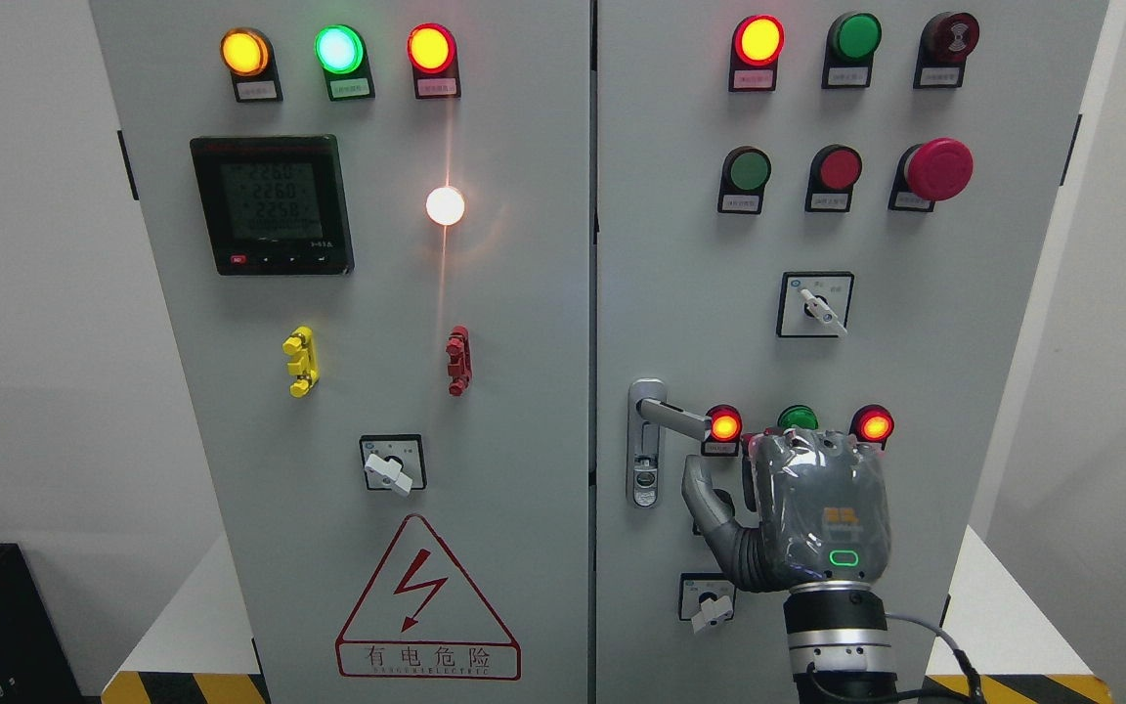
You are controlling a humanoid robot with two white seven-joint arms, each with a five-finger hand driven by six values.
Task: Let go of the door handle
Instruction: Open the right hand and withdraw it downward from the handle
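Observation:
The silver door handle (669, 415) sits on the left edge of the cabinet's right door (680, 244), above its keyed lock plate (644, 479). Its lever points right and slightly down, ending by a lit red lamp (723, 426). My right hand (768, 469) comes up from the bottom edge, its grey back towards me. It hangs just right of and below the lever's tip. Its thumb (705, 494) is spread up and to the left, and a small gap shows between it and the lever. The hand holds nothing. The other fingers are hidden behind the hand's back.
The hand partly covers a green lamp (798, 418) and stands under a lit red lamp (874, 425). A small rotary switch (710, 601) lies left of the wrist, another rotary switch (815, 305) above. The left door (377, 587) carries a meter, lamps and a warning triangle.

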